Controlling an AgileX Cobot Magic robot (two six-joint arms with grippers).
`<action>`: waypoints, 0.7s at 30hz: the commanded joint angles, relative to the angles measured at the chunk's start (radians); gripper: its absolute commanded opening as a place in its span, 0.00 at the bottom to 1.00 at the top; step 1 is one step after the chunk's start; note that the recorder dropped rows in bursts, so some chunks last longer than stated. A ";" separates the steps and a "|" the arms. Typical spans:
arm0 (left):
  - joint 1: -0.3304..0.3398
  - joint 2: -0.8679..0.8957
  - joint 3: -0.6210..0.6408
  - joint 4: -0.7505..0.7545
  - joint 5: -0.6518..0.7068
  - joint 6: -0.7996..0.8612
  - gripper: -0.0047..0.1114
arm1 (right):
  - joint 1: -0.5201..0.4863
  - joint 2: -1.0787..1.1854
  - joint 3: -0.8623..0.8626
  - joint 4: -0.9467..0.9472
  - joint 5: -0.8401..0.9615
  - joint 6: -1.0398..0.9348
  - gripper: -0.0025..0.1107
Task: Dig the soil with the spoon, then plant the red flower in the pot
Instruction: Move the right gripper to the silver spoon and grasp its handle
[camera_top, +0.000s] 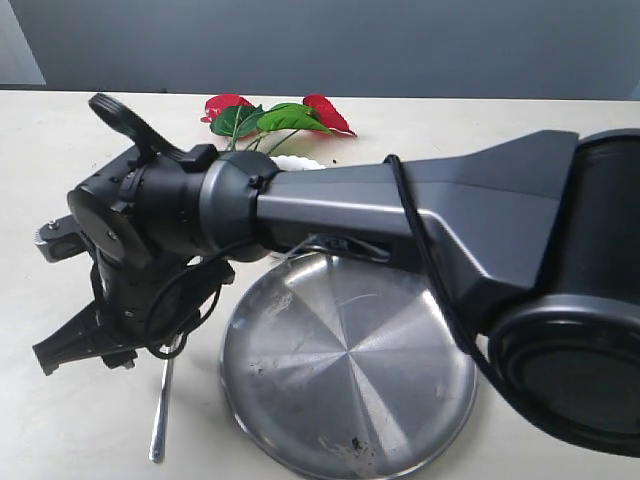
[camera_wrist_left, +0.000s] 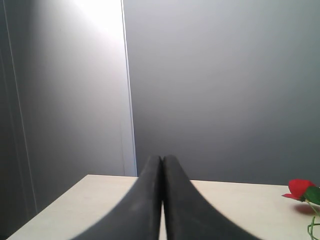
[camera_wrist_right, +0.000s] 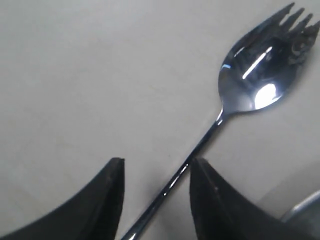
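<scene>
here we see the right gripper (camera_wrist_right: 155, 195) parted, straddling the spoon (camera_top: 160, 420) handle lower left, beside the steel plate (camera_top: 350, 390) rim. left gripper (camera_wrist_left: 161, 200) closed, empty. red flower (camera_top: 275, 118) upper centre on beige table (camera_top: 60, 140), open room leftward.

Bare table (camera_wrist_right: 75, 75) beside spoon (camera_wrist_right: 250, 80), steel plate (camera_top: 350, 370) crowding its other side (just beside)

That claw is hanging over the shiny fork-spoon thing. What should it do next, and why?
Probably lower and close. The right pincer is open, its fingers either side of the slim silver spork-like spoon's thin handle, and the spoon lies flat on the pale table, not yet gripped.
</scene>
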 joint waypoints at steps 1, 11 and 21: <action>-0.005 -0.002 -0.004 -0.002 -0.004 -0.003 0.04 | 0.002 0.013 -0.006 -0.036 0.002 0.036 0.39; -0.005 -0.002 -0.004 -0.002 -0.004 -0.003 0.04 | 0.002 0.068 -0.006 -0.052 -0.003 0.083 0.39; -0.005 -0.002 -0.004 -0.002 -0.004 -0.003 0.04 | 0.004 0.075 -0.006 -0.050 -0.004 0.083 0.02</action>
